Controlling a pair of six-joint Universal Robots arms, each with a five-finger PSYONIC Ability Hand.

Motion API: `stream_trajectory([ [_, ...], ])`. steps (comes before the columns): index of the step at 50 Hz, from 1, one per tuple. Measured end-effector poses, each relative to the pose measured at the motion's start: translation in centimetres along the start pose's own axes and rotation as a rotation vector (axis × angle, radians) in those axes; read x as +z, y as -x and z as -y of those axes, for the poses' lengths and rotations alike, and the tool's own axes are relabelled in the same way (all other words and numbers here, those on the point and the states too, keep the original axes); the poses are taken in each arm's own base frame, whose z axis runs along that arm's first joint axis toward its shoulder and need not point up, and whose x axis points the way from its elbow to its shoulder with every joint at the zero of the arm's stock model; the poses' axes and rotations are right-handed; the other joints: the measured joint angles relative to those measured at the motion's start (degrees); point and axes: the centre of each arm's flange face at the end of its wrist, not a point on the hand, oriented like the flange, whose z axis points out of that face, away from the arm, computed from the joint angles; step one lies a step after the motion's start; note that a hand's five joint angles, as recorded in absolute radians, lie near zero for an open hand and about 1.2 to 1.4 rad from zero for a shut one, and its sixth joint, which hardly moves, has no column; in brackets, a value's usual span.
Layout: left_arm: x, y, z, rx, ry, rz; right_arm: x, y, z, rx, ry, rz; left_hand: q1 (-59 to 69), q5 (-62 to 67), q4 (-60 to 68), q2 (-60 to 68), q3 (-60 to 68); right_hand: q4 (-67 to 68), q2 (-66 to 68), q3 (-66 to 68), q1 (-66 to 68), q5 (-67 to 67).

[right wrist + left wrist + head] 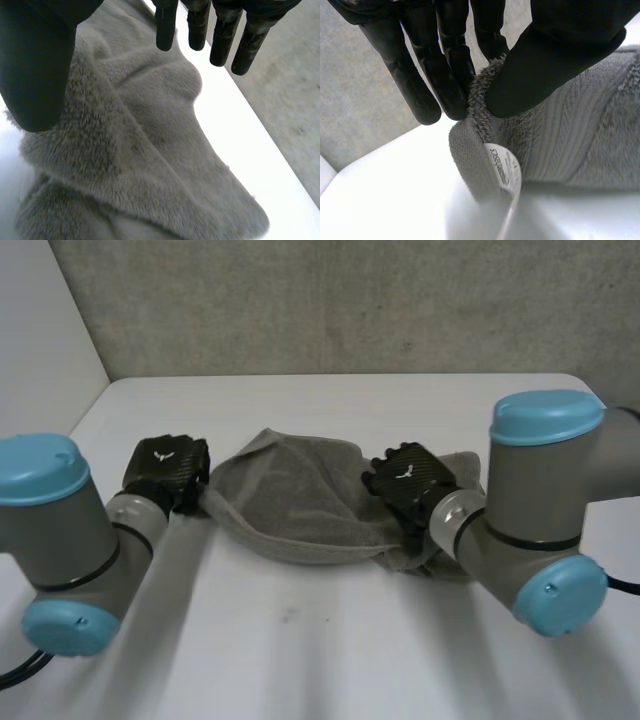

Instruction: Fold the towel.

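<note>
Loosely bunched fuzzy grey towel [300, 505] w/ ribbed edge.

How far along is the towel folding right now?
Early. Done: no neat fold shows; the towel is crumpled between the hands. In hand: the left hand pinches its edge by the label between thumb and fingers; the right hand is on the opposite, bunched end. Left: flattening it and every fold.

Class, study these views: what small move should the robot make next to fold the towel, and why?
Probably carry the left hand, which pinches one end of the towel, up and out to the left. The towel sags between them, not yet folded, so stretching it out seems the likeliest start.
</note>
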Motion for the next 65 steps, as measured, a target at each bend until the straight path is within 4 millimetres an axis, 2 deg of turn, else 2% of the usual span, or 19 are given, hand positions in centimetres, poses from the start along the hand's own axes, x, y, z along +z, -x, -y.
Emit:
stream_trajectory([
  [3,-0.9,0.3,0.4,0.016,-0.006,0.009,-0.7,-1.3,-0.2,0.054,0.015,-0.038,0.0,0.0,0.0,0.0,0.0,0.0,0.0,0.0,0.0,-0.04],
  [8,-1.9,0.9,2.2,0.024,-0.058,0.026,-2.0,-3.2,-0.8,0.193,0.028,-0.096,0.0,0.0,0.0,0.0,0.0,0.0,0.0,0.0,0.0,-0.16],
  [11,-2.6,1.6,4.0,0.022,-0.114,0.049,-3.3,-4.5,-1.5,0.346,0.035,-0.135,0.0,0.0,0.0,0.0,0.0,0.0,0.0,0.0,0.0,-0.16],
  [16,-3.0,3.3,6.3,0.016,-0.188,0.101,-4.9,-5.2,-2.3,0.487,0.043,-0.161,0.0,0.0,0.0,0.0,0.0,3.85,3.93,4.94,2.87,3.87],
  [17,-3.1,3.8,6.8,0.014,-0.203,0.115,-5.4,-5.1,-2.6,0.509,0.048,-0.161,0.0,0.0,0.0,0.0,0.0,4.13,3.93,5.23,3.11,4.11],
  [23,-3.7,5.5,9.0,0.011,-0.272,0.166,-6.8,-3.8,-3.5,0.54,0.073,-0.117,0.0,0.0,0.0,0.0,0.0,24.57,24.91,25.95,20.84,22.88],
  [29,-4.4,6.0,10.3,0.009,-0.315,0.182,-7.4,-2.1,-4.0,0.552,0.094,-0.043,0.0,0.0,0.0,0.0,-0.01,28.86,28.96,30.07,24.22,26.63],
  [35,-4.7,6.0,10.6,0.006,-0.328,0.181,-7.4,-0.4,-3.9,0.583,0.088,0.026,0.0,0.0,0.0,0.0,0.0,25.08,25.59,26.05,21.6,24.45],
  [37,-4.8,6.0,10.7,0.006,-0.331,0.182,-7.2,0.0,-3.8,0.597,0.081,0.04,0.0,0.0,0.0,0.0,0.0,24.18,24.61,25.22,20.7,23.89],
  [42,-5.3,6.0,11.3,0.005,-0.354,0.184,-5.6,1.9,-3.4,0.667,0.059,0.089,0.0,0.0,0.01,0.0,0.0,12.17,12.59,13.23,10.95,11.98],
  [50,-6.2,6.1,12.9,0.005,-0.406,0.189,-1.9,3.9,-4.1,0.692,0.083,0.111,0.01,0.0,0.01,0.0,0.0,11.3,12.21,12.74,10.42,10.7],
  [57,-6.5,6.1,13.6,0.005,-0.431,0.19,1.3,3.8,-5.1,0.67,0.107,0.045,0.01,0.0,0.01,0.0,0.0,11.3,12.21,12.74,10.42,10.7],
  [63,-6.5,6.1,13.7,0.005,-0.433,0.19,3.0,3.4,-5.3,0.658,0.089,0.015,0.01,0.0,0.01,0.0,0.0,11.55,12.33,12.89,10.42,11.37],
  [65,-6.5,6.1,13.7,0.005,-0.433,0.19,3.4,3.3,-5.3,0.653,0.075,0.009,0.01,0.0,0.01,0.0,0.0,21.19,21.91,22.38,18.33,20.16],
])
